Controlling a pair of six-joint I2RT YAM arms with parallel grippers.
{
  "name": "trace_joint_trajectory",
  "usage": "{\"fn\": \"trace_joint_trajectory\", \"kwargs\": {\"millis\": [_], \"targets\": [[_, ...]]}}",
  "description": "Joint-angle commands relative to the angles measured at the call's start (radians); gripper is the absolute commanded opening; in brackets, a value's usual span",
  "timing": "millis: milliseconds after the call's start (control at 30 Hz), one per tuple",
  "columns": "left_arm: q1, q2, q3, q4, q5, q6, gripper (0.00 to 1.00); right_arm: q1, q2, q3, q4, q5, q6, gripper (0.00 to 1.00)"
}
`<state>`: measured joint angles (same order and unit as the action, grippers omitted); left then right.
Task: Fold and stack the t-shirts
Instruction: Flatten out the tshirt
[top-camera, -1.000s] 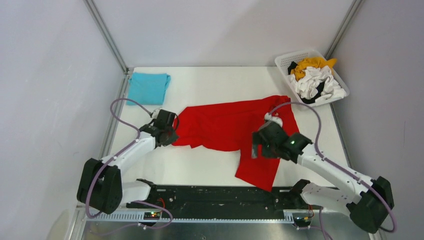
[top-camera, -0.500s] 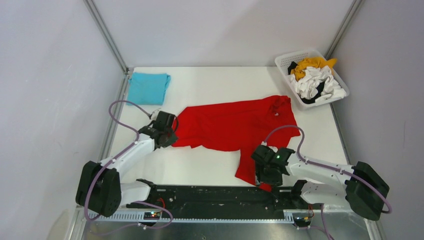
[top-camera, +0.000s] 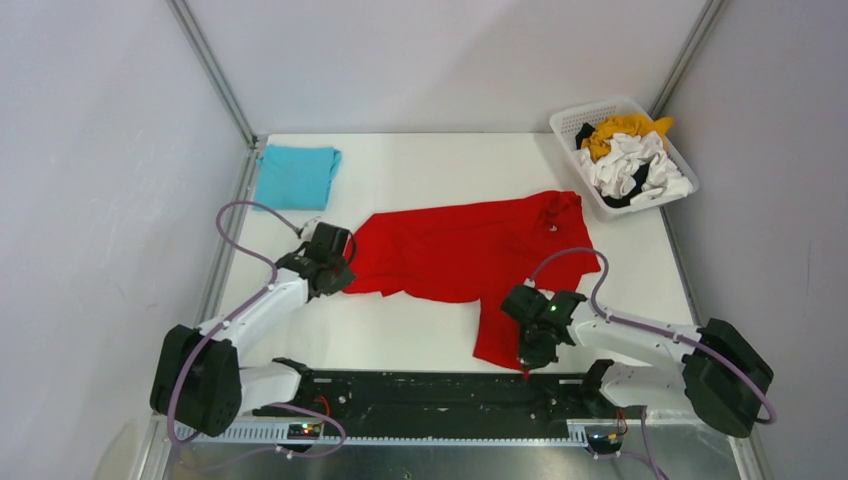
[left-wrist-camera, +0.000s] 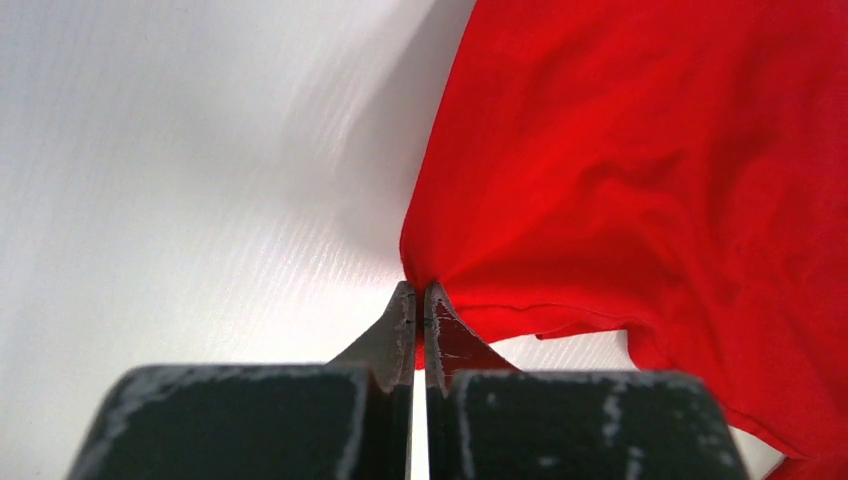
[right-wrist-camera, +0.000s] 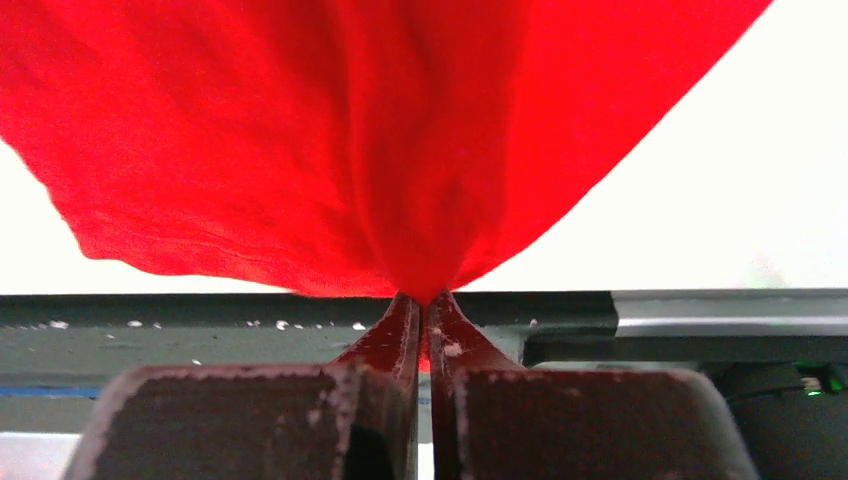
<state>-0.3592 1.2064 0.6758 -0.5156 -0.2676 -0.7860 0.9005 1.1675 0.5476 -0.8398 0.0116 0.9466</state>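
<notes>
A large red t-shirt (top-camera: 460, 250) lies spread across the middle of the table, with one flap reaching toward the near edge. My left gripper (top-camera: 345, 272) is shut on its left corner, and in the left wrist view the cloth (left-wrist-camera: 640, 160) fans out from the pinched tips (left-wrist-camera: 420, 295). My right gripper (top-camera: 525, 368) is shut on the near corner of the red shirt (right-wrist-camera: 350, 130), at the table's front edge; the closed tips (right-wrist-camera: 424, 303) bunch the fabric. A folded turquoise t-shirt (top-camera: 296, 175) rests at the far left corner.
A white lattice basket (top-camera: 570, 124) at the far right corner holds orange-yellow (top-camera: 622, 130), white (top-camera: 632, 165) and black shirts in a heap. The black rail with the arm bases (top-camera: 420, 395) runs along the near edge, right under my right gripper.
My right arm swung down from over the shirt's right side to its near corner and shut on the cloth there. The left gripper kept its hold and stayed put.
</notes>
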Motion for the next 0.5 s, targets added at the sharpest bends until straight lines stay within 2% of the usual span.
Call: {"fn": "trace_joint_trajectory", "kwargs": {"millis": [0,33,100,233,333,467], "targets": [[-0.004,-0.065,0.007,0.009,-0.038,-0.005,0.00,-0.032,-0.098,0.073,0.009,0.184,-0.031,0.00],[-0.004,-0.072,0.010,0.012,-0.047,-0.001,0.00,-0.046,-0.113,0.087,0.006,0.199,-0.046,0.00],[-0.001,-0.076,0.021,0.031,-0.054,0.008,0.00,-0.160,-0.148,0.093,0.043,0.200,-0.105,0.00],[0.014,-0.024,0.104,0.041,-0.044,0.008,0.00,-0.315,-0.177,0.167,0.177,0.247,-0.224,0.00],[0.015,-0.045,0.199,0.039,-0.054,-0.006,0.00,-0.357,-0.188,0.321,0.251,0.297,-0.309,0.00],[0.016,-0.144,0.303,0.029,-0.075,0.000,0.00,-0.381,-0.239,0.511,0.256,0.440,-0.404,0.00]]}}
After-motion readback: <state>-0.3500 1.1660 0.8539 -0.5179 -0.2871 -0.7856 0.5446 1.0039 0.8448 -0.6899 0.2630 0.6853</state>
